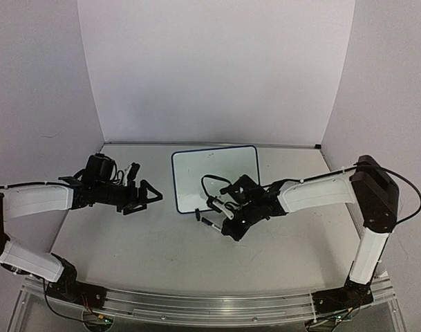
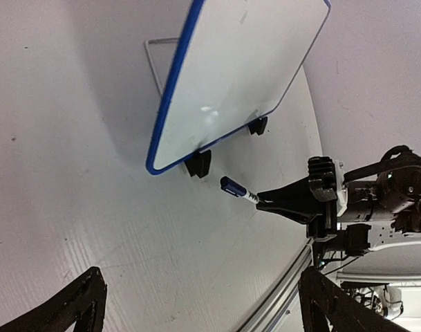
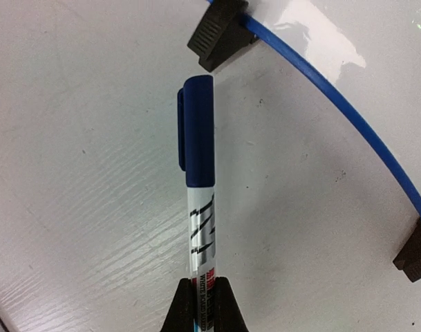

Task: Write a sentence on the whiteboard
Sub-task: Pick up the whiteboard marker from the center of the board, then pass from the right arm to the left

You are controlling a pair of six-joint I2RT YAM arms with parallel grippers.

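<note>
The whiteboard (image 1: 213, 176) stands tilted on two black clip feet (image 3: 220, 31) at the middle back of the table. Its face (image 2: 238, 76) is white inside a blue rim (image 3: 334, 90), and no sentence shows on it. A capped marker pen (image 3: 200, 173) with a blue cap and white barrel is held up just in front of the board's near left corner. My right gripper (image 3: 204, 283) is shut on the barrel's rear end, cap pointing at the board (image 2: 234, 188). My left gripper (image 1: 151, 196) hovers open and empty left of the board, its fingers (image 2: 79, 311) spread wide.
Grey walls close off the back and both sides. An aluminium rail (image 1: 196, 304) runs along the near table edge. A black cable loop (image 1: 210, 181) on the right arm hangs over the board's lower part.
</note>
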